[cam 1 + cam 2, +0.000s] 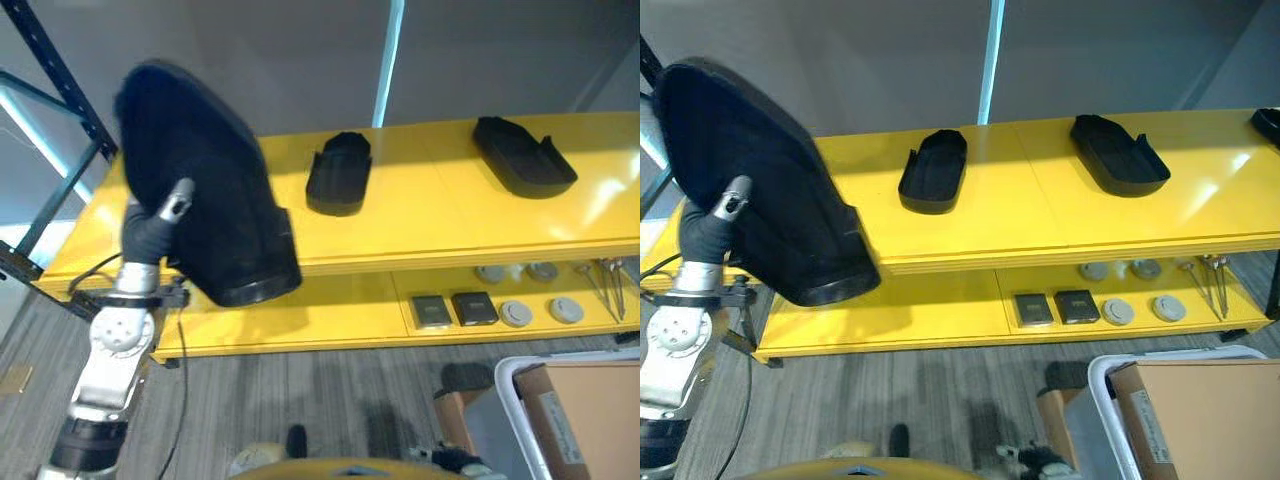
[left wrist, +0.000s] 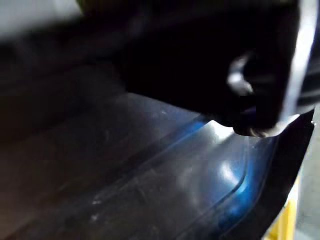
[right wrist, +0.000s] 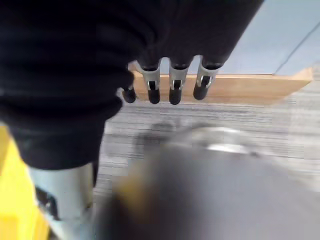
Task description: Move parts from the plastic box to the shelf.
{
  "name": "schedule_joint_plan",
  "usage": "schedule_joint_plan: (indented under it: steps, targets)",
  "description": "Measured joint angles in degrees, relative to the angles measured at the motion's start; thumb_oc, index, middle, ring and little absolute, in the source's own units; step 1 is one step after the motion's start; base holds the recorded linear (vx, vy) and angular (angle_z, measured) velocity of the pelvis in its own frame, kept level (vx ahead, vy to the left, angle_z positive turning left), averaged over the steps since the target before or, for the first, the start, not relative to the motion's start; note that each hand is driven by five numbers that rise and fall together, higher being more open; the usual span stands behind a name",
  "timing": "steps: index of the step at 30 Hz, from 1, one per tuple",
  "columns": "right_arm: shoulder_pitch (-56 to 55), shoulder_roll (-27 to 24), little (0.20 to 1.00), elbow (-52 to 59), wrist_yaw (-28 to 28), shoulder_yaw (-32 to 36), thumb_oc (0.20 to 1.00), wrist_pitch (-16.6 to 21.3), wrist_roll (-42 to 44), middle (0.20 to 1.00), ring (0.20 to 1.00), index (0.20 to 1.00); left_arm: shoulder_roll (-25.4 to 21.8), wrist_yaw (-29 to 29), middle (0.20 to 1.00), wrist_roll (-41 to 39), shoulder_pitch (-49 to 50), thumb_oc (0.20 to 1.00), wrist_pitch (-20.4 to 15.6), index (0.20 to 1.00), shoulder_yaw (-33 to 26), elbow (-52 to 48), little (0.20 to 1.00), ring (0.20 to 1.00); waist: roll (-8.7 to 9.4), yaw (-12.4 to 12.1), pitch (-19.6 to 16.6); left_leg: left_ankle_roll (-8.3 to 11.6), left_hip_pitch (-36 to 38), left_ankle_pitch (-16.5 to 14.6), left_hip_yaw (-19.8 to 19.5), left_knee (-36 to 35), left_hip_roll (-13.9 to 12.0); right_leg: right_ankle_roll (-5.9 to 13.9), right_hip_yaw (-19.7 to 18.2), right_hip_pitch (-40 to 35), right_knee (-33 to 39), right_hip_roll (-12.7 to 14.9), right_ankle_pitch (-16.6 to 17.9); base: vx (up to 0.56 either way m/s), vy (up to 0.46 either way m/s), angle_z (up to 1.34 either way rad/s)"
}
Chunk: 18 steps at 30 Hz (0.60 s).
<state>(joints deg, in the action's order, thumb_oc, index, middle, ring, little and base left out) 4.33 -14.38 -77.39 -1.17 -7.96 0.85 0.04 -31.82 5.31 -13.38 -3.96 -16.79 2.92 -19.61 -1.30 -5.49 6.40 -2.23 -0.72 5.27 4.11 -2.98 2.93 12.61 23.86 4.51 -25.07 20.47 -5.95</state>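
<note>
A large black moulded part [image 1: 205, 170] hangs over the left end of the yellow shelf [image 1: 440, 220], tilted, with its open end down toward the lower board. My left hand [image 1: 160, 222] is shut on it from the near side, one silver finger lying against its shell. Its glossy inner surface [image 2: 150, 175] shows up close in the left wrist view. Three smaller black parts [image 1: 338, 175] [image 1: 522, 157] lie on the shelf's top board. The plastic box [image 1: 507, 378] stands at the lower right. My right hand [image 3: 170, 82] hangs above the grey floor, fingers relaxed and holding nothing.
On the lower board [image 1: 330, 320] lie two dark square pieces [image 1: 452, 310], several round discs [image 1: 540, 312] and thin metal tools [image 1: 603, 285]. A cardboard box [image 1: 590, 420] sits in the plastic box. A dark blue rack post [image 1: 65, 75] rises at the far left.
</note>
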Motion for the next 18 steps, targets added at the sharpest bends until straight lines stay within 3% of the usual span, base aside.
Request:
schedule_joint_plan:
  steps: [1,2,3,4,5,6,7,8,9,10,11,12,13,17,18]
  targets:
    - [0.2,1.7,1.0,0.6,0.0,-1.3,1.0,0.3,-0.2,1.0,1.0,1.0,-0.4,-0.6,0.2,0.0,-0.4,0.2,0.1,0.2,0.0,1.3,0.2,0.2,1.43,0.5,0.8,-0.13,-0.2,0.3,-0.9,-0.4,-0.3,-3.3,-0.1,1.5,0.6,-3.7,-2.3,0.18,-0.095,0.13]
    - [0.4,2.3,1.0,1.3,0.1,-2.3,1.0,0.5,-0.2,1.0,1.0,1.0,-0.4,-0.8,0.2,0.0,-0.6,0.2,0.6,0.2,0.3,2.9,0.2,0.2,1.62,1.3,1.2,-0.12,-0.8,0.7,-2.4,-0.4,-0.5,-5.69,-1.8,2.4,2.4,-7.5,-3.6,0.2,-0.099,0.6]
    - [0.3,2.4,1.0,1.9,0.9,-2.2,1.0,0.5,-0.4,1.0,1.0,1.0,-0.2,-0.8,0.2,0.0,-0.9,0.2,1.3,0.2,0.5,4.0,0.2,0.2,2.55,1.8,1.3,0.16,-1.4,0.9,-3.8,-0.4,-0.6,-6.87,-3.6,2.8,4.9,-11.7,-4.1,0.21,-0.105,0.9]
    - [0.1,2.6,1.0,2.2,1.1,-2.2,1.0,0.3,-0.3,1.0,1.0,1.0,0.1,-0.8,0.2,0.0,-0.5,0.2,1.6,0.2,0.5,4.8,0.2,0.2,3.27,2.4,1.4,0.5,-2.8,0.7,-4.5,0.2,-0.4,-9.52,-6.6,2.3,7.7,-15.0,-3.4,0.18,-0.078,1.04]
    - [-0.1,2.5,1.0,2.1,1.1,-1.9,1.0,0.0,-0.2,1.0,1.0,1.0,0.6,-0.7,0.2,0.0,0.7,0.2,2.0,0.2,0.5,4.5,0.2,0.2,3.11,2.4,1.4,1.33,-2.7,0.1,-5.1,0.7,-0.5,-11.08,-7.3,1.4,9.6,-16.2,-2.9,0.13,-0.059,0.71]
    - [0.2,2.2,1.0,1.3,1.1,-2.1,1.0,-0.6,-0.3,1.0,1.0,1.0,0.4,-0.6,0.2,-0.1,3.2,0.2,2.0,0.2,-0.1,3.1,0.2,0.2,2.69,0.2,1.7,4.2,-4.1,-2.7,-5.0,3.8,-1.0,-11.81,-7.1,1.6,10.3,-16.6,-3.4,0.07,-0.017,0.39]
    - [1.1,1.8,1.0,0.8,1.1,-2.5,1.0,-0.7,-0.4,1.0,1.0,1.0,0.4,-0.5,0.2,-0.5,4.2,0.2,1.9,0.2,-0.8,2.2,0.2,0.2,1.51,-1.3,2.2,7.52,-6.9,-1.8,-3.6,9.0,-2.3,-13.12,-6.1,1.9,9.7,-16.9,-4.2,0.02,-0.01,0.07]
    - [2.4,1.6,1.0,0.0,1.1,-2.5,1.0,-0.7,-0.4,1.0,1.0,1.0,0.2,-0.3,0.2,-1.2,4.1,0.2,1.7,0.2,-0.7,2.3,0.2,0.2,2.26,-2.9,3.4,10.74,-10.9,-2.1,-2.9,16.8,-1.9,-14.21,-5.1,2.1,9.0,-15.6,-4.0,0.06,0.012,0.12]
    - [2.9,1.3,1.0,-0.1,1.1,-2.2,1.0,-0.7,-0.4,1.0,1.0,1.0,0.4,-0.1,0.2,-1.3,4.2,0.2,1.8,0.2,-0.6,2.5,0.2,0.2,2.59,-3.8,4.5,13.08,-13.8,0.0,-2.0,21.5,-1.3,-14.58,-5.2,2.2,8.9,-14.4,-3.8,0.12,0.037,0.18]
    - [3.1,0.8,1.0,0.0,1.0,-2.0,1.0,-0.9,-0.4,1.0,1.0,1.0,0.5,0.0,0.2,-1.3,4.6,0.2,2.0,0.2,-0.3,2.8,0.2,0.2,2.9,-4.3,4.8,14.29,-16.7,0.8,-1.2,24.9,-1.1,-15.21,-4.1,1.6,10.0,-13.1,-2.8,0.2,0.117,0.3]
    - [3.1,0.2,1.0,0.0,0.9,-0.9,1.0,-0.8,-0.4,1.0,1.0,1.0,0.5,0.0,0.2,-1.2,5.1,0.2,2.1,0.2,-0.2,3.0,0.2,0.2,2.5,-3.9,4.7,12.07,-17.7,-0.8,-0.2,25.8,-2.1,-14.79,-2.2,-0.2,12.8,-12.8,-1.7,0.21,0.183,0.5]
    - [3.5,-0.1,1.0,0.1,0.5,0.5,1.0,-0.8,-0.3,1.0,1.0,1.0,0.4,0.0,0.2,-1.2,5.4,0.2,2.1,0.2,-0.5,3.0,0.2,0.2,2.34,-3.5,4.8,10.03,-16.8,-2.0,3.0,23.7,-6.0,-14.24,0.6,-3.1,16.6,-13.0,-0.3,0.22,0.278,0.45]
    - [3.5,-0.3,1.0,0.3,-0.2,2.4,1.0,-0.8,0.5,1.0,1.0,1.0,0.6,0.2,0.2,-1.3,5.5,0.2,2.0,0.2,-1.1,2.9,0.2,0.2,2.28,-3.2,4.7,8.46,-12.2,-2.9,5.8,16.2,-11.6,-12.7,0.4,-5.7,19.1,-13.7,1.0,0.25,0.312,0.24]
    - [2.1,-2.2,1.0,2.9,-0.6,2.4,1.0,0.0,4.2,1.0,1.0,1.0,2.9,0.6,0.2,-1.2,5.4,0.2,1.4,0.2,-2.3,5.1,0.2,0.2,-0.97,-0.4,1.9,11.35,-6.7,-1.3,3.8,1.5,-20.8,-11.8,0.5,-6.1,20.9,-15.5,2.8,0.2,0.384,-0.02]
    - [2.2,-2.5,1.0,3.3,-0.6,0.8,1.0,0.1,4.2,1.0,1.0,1.0,2.7,0.7,0.2,-0.8,5.1,0.2,1.4,0.2,-2.8,5.0,0.2,0.2,-2.0,1.2,1.5,12.7,-6.7,-0.6,4.5,-2.1,-24.7,-11.61,1.2,-6.1,21.0,-16.0,3.0,0.21,0.412,0.19]
